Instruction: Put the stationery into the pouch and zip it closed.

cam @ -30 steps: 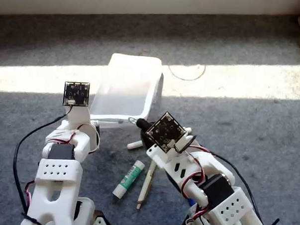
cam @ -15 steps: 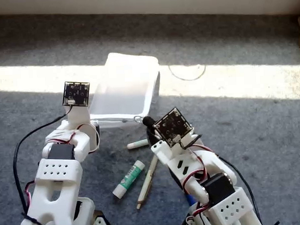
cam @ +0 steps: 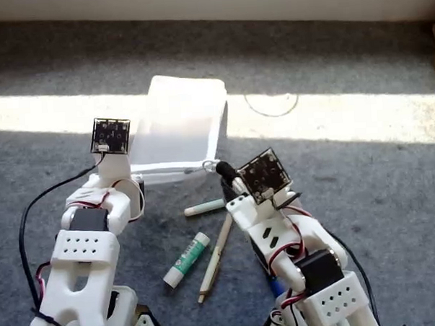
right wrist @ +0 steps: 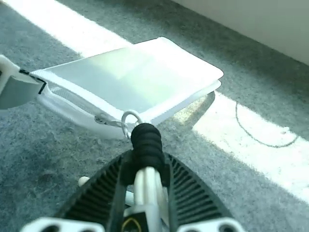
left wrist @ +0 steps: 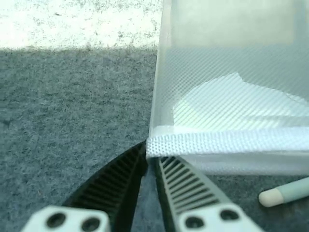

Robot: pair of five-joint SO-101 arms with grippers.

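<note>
The translucent white pouch lies on the grey carpet, its mouth toward the arms. My left gripper is shut on the pouch's near corner, at the pouch's left end in the high view. My right gripper is shut on the pouch's zipper pull, a cord with a black sleeve. The pull's loop is joined to the zipper's slider. A small pale green marker, a glue stick and a beige pen lie between the arms.
A thin loop of wire lies in the sunlit strip right of the pouch. A pale wall runs along the back. Open carpet lies to the right of the right arm.
My right arm has moved right and away with the zipper pull, the slider now at the pouch's right near corner. The pouch has shifted slightly left. The left arm has kept still.
</note>
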